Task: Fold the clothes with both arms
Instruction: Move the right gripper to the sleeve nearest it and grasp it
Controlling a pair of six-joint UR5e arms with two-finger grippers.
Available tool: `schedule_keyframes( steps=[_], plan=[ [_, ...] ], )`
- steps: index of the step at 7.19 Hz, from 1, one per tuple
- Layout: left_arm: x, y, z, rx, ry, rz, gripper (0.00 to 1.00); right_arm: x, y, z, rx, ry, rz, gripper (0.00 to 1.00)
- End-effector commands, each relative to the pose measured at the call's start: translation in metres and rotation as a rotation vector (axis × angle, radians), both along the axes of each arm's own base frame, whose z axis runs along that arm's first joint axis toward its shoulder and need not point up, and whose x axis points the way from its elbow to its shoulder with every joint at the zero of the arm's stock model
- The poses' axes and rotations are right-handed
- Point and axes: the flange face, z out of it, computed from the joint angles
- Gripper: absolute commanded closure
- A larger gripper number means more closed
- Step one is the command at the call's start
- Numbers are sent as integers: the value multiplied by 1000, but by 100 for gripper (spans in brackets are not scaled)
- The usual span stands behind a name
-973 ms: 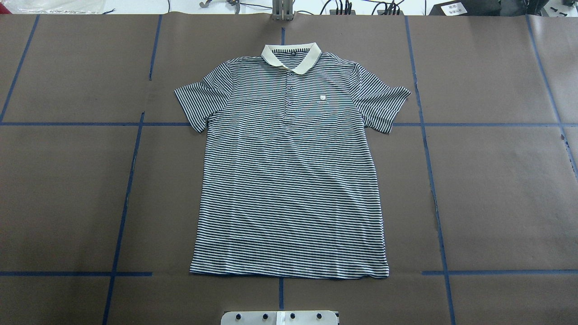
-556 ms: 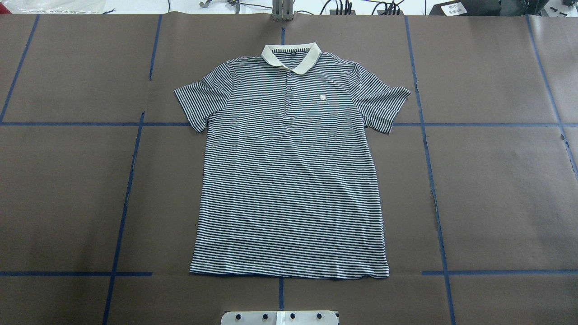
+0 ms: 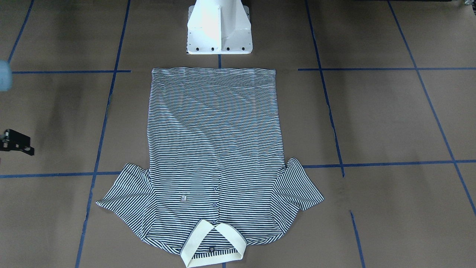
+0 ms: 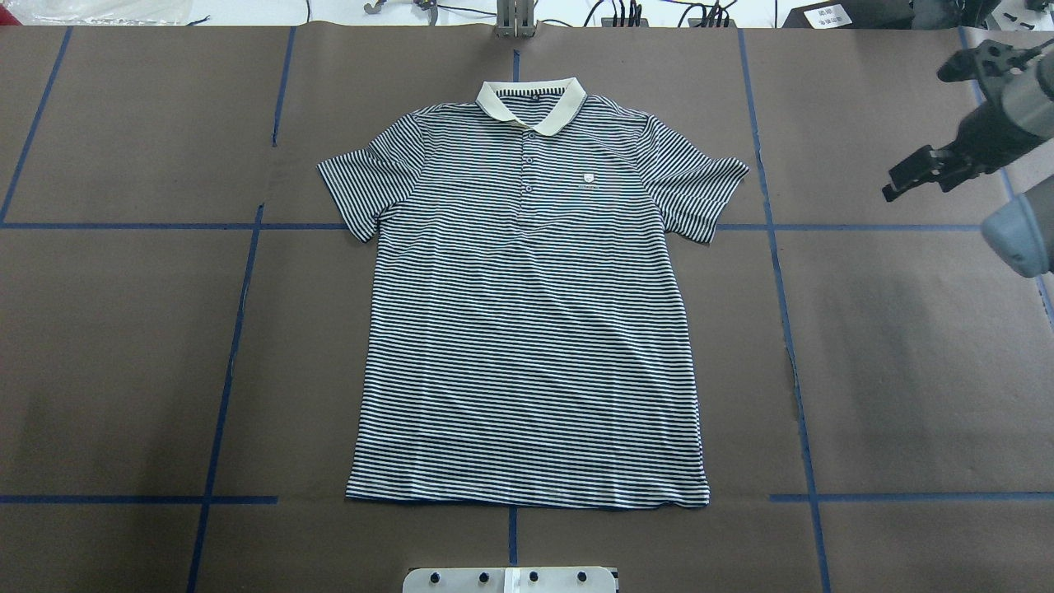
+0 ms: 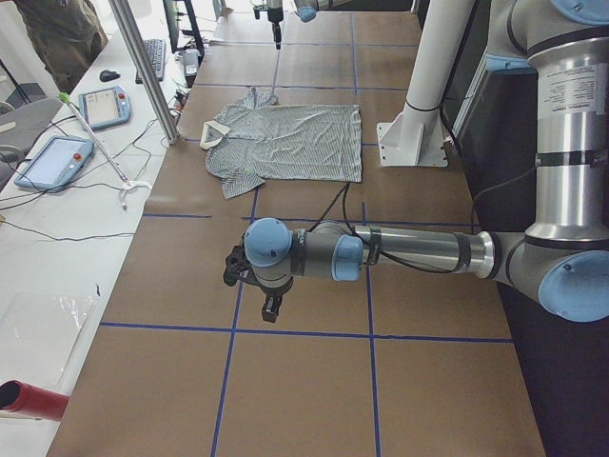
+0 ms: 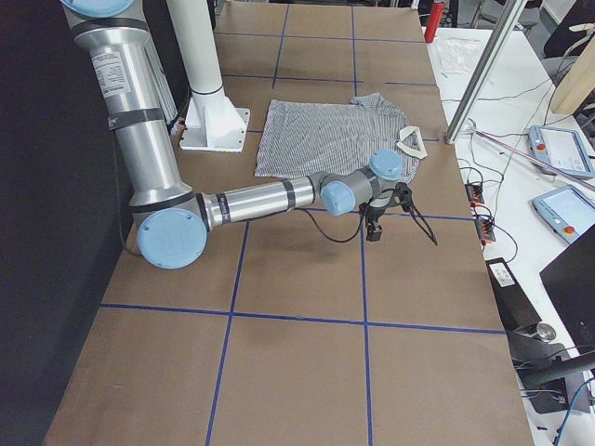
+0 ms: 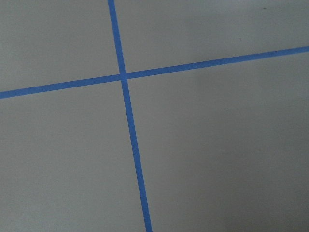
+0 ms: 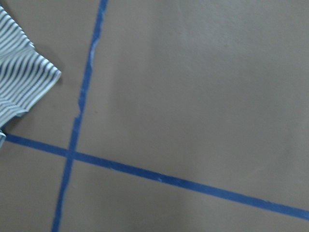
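Right arm (image 6: 270,198) stretched low, right gripper (image 4: 897,188) pointing down. Left arm (image 5: 419,252), left gripper (image 5: 271,310) likewise. Jaw gaps unreadable

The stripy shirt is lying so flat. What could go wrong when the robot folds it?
The polo shirt lies flat on the brown table cover, so a finger might pinch only the top layer, or snag the cover. The right gripper and left gripper both hover far from it; uneven grabs could make a crooked fold.
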Motion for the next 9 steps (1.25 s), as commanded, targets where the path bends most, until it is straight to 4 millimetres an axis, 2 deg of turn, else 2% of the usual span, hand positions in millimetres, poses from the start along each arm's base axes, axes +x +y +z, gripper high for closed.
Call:
schedule_keyframes(
  steps=[1,2,3,4,5,7,9],
  plan=[
    [0,0,0,22,3,0,0,-85,-49,-65,-13,-70,104,0],
    [0,0,0,23,3,0,0,-99,-63,-52,41,-117,162,1],
    [0,0,-1,25,4,0,0,-100,-69,-38,81,-118,217,5],
    [0,0,0,23,4,0,0,-109,-78,-51,36,-131,258,15],
    [0,0,1,20,9,0,0,-135,-76,-59,-9,-143,262,24],
    [1,0,0,20,10,0,0,-150,-79,-45,-44,-120,246,34],
    [1,0,0,19,10,-1,0,-151,-78,-34,-52,-103,244,34]
  ],
)
